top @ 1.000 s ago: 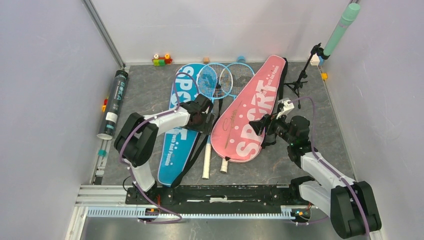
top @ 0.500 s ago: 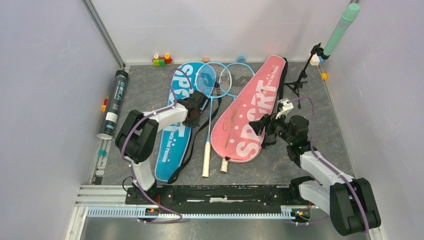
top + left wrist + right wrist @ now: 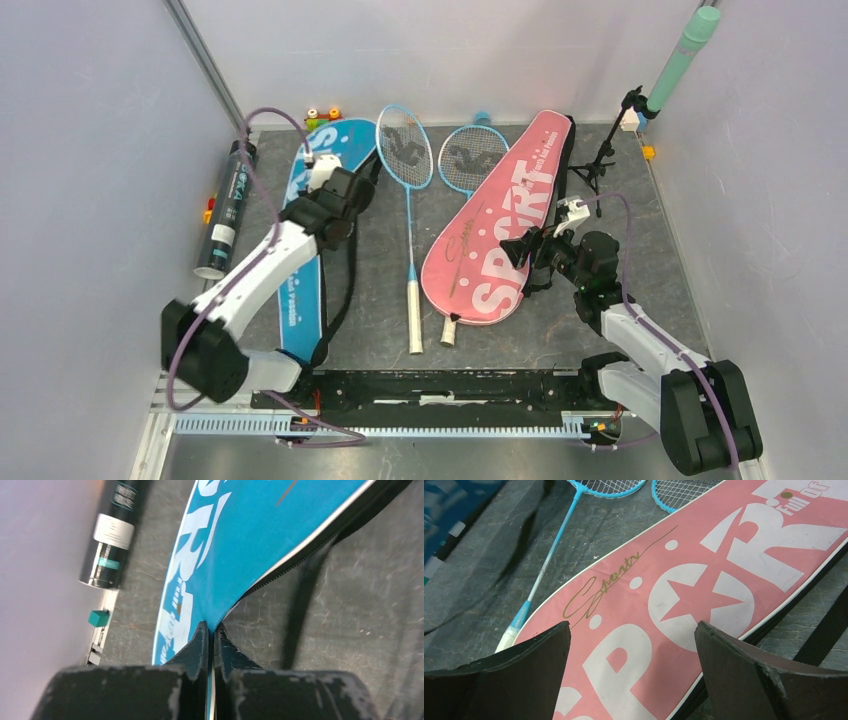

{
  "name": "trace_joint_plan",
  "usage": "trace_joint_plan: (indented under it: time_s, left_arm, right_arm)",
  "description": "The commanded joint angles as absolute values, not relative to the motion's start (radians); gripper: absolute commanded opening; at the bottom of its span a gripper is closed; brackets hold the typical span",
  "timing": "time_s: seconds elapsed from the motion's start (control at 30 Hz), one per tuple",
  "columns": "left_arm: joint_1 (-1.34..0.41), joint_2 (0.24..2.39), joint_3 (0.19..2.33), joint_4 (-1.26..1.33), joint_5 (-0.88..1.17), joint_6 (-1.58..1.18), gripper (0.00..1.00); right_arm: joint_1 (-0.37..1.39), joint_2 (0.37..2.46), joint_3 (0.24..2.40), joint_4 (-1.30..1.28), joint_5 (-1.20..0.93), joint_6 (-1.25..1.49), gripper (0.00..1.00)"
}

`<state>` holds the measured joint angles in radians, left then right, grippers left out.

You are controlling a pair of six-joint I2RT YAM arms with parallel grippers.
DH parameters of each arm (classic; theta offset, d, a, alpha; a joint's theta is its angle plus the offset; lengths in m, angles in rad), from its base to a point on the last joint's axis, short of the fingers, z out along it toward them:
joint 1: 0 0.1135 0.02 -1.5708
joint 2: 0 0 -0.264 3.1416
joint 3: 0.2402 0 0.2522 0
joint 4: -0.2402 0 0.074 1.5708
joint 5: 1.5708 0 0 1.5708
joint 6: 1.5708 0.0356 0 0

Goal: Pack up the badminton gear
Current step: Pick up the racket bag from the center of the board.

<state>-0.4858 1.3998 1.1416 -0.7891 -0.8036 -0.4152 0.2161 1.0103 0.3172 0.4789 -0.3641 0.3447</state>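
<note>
My left gripper [image 3: 212, 630] is shut on the edge of the blue SPORT bag [image 3: 260, 535], pinching the fabric beside its black zip. From above, the left gripper [image 3: 338, 205] sits over the bag's [image 3: 298, 290] upper half at the left. A blue racket [image 3: 408, 210] lies bare in the middle. A second racket [image 3: 470, 160] has its shaft under the pink SPORT bag [image 3: 500, 220]. My right gripper [image 3: 633, 635] hangs open just above the pink bag [image 3: 684, 595], holding nothing. The dark tube [image 3: 228, 210] lies along the left wall.
A black tripod stand [image 3: 600, 160] is at the back right beside the pink bag. Small toy blocks [image 3: 322, 118] lie along the back wall, and a green block [image 3: 205, 305] by the left rail. The blue bag's black strap [image 3: 345, 270] trails on the mat.
My left gripper closed on the blue bag, and the arm swung left and back, dragging the bag out from under the blue racket. The blue racket now lies clear of the bag. The right arm has not moved.
</note>
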Motion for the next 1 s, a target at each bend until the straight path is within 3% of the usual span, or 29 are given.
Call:
trace_joint_plan:
  time_s: [0.0,0.17,0.43,0.67,0.97]
  left_arm:
    - [-0.488,1.215,1.194,-0.752,-0.888,-0.470,0.02]
    - [-0.488,1.045,1.119,-0.558,-0.524,-0.381,0.02]
    - [-0.489,0.862,1.062,-0.470,-0.309,-0.417,0.02]
    - [-0.492,0.933,0.852,-0.245,0.041,-0.589,0.02]
    - [-0.539,1.052,0.587,0.106,0.212,-0.743,0.02]
  right_arm:
    - [0.221,0.996,0.304,0.558,-0.367,0.359,0.98]
    - [0.221,1.001,0.293,0.613,-0.427,0.377,0.98]
    - [0.248,0.994,0.283,0.703,-0.529,0.406,0.98]
    - [0.436,1.038,0.329,0.778,-0.520,0.434,0.98]
    - [0.645,1.225,0.430,0.836,-0.266,0.532,0.98]
